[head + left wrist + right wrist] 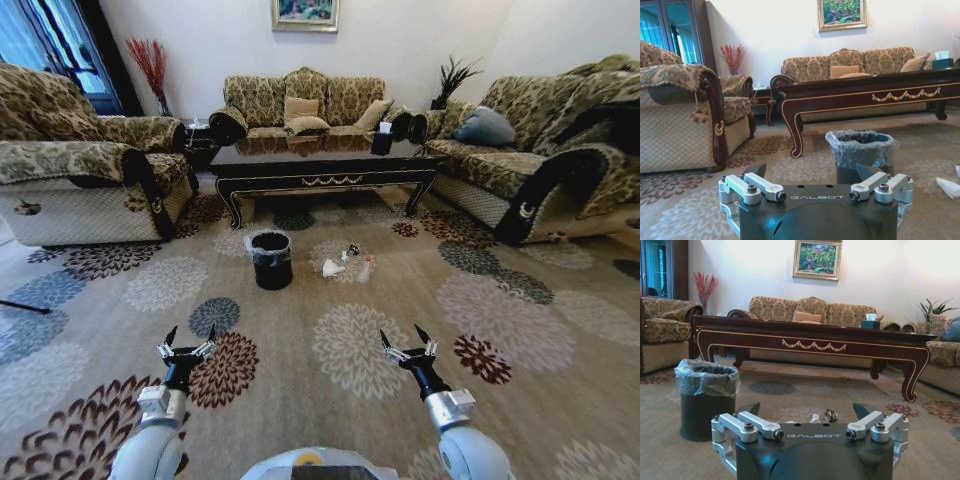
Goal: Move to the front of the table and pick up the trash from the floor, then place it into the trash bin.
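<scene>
We see the trash lying on the carpet just to the right of the black bin, in front of the long dark table. Our left claw and right claw both hang released, holding nothing, low over the carpet and well short of the bin.

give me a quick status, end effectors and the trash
Left end effector and right end effector open, empty, low over the floor. Trash on carpet beside the trash bin, before the table. Path ahead unobstructed.
</scene>
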